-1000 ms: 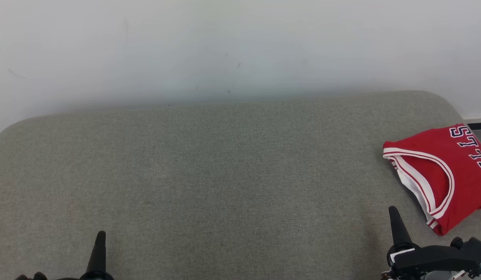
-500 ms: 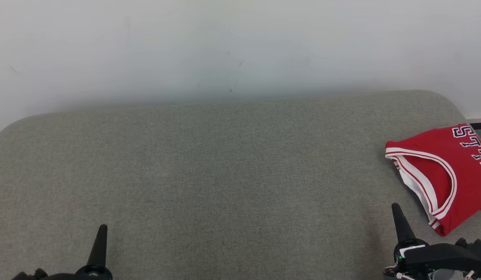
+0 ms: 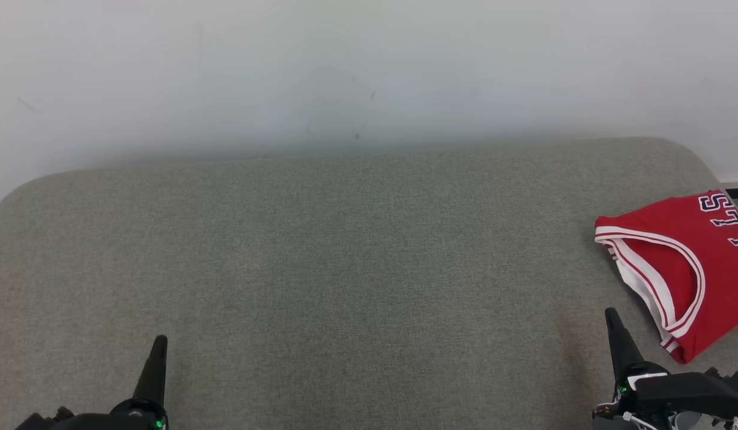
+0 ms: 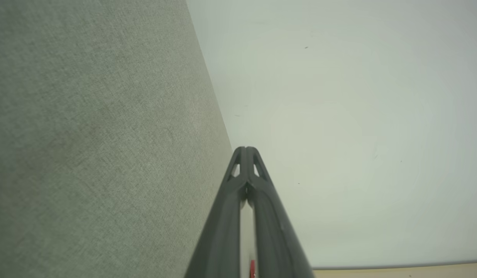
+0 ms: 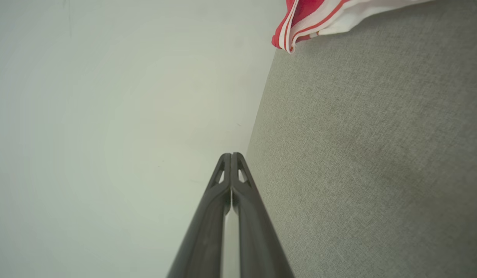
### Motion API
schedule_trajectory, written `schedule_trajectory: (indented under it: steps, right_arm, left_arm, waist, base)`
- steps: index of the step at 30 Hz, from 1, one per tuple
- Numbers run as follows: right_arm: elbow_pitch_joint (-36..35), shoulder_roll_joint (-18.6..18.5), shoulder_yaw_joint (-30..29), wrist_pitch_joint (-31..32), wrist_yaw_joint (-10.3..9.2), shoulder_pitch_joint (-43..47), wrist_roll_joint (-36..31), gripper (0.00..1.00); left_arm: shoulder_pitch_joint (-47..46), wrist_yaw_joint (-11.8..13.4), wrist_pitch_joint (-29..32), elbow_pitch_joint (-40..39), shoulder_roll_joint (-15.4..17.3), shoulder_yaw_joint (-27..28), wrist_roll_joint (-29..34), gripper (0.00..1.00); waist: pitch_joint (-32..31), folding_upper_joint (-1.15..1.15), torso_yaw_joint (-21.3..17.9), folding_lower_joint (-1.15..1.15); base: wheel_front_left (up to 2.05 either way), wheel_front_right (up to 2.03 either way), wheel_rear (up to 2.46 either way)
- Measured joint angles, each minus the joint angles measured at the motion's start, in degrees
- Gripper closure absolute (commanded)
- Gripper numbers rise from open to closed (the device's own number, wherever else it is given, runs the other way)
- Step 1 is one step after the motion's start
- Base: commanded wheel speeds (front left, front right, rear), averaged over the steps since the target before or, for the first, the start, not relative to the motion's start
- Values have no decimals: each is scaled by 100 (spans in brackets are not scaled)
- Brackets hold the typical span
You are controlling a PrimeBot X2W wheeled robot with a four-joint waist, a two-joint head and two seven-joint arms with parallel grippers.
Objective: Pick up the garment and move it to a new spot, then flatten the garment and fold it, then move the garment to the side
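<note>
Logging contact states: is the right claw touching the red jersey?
Apart. The head view shows bare grey cushion between the shut right claw and the red jersey.

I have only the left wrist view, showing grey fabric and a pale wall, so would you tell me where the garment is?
Observer: The red jersey lies at the right end of the grey upholstered surface, partly cut off by the head view's right edge.
Operator: Thank you. Is the right gripper holding it?
Observer: No. The right gripper is shut and empty, with bare grey fabric between its tip and the jersey.
Operator: How does the jersey lie?
Observer: It looks folded, with the white and red armhole trim toward the robot and dark lettering further back.
</note>
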Motion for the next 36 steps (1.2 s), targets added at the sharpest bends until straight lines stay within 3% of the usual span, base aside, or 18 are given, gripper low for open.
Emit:
schedule_trajectory:
  steps: [28,36]
  right_arm:
    - [-155,9,-151,289,-1,-15,1226,100]
    - [-170,10,-162,304,-1,-18,1330,100]
  left_arm:
    - [-161,-77,291,3,8,-8,-1152,100]
    - [-179,-85,308,4,9,-9,-1221,100]
  waist:
    - [54,0,66,-1]
    - [58,0,71,-1]
  base:
    - [0,0,0]
    - [0,0,0]
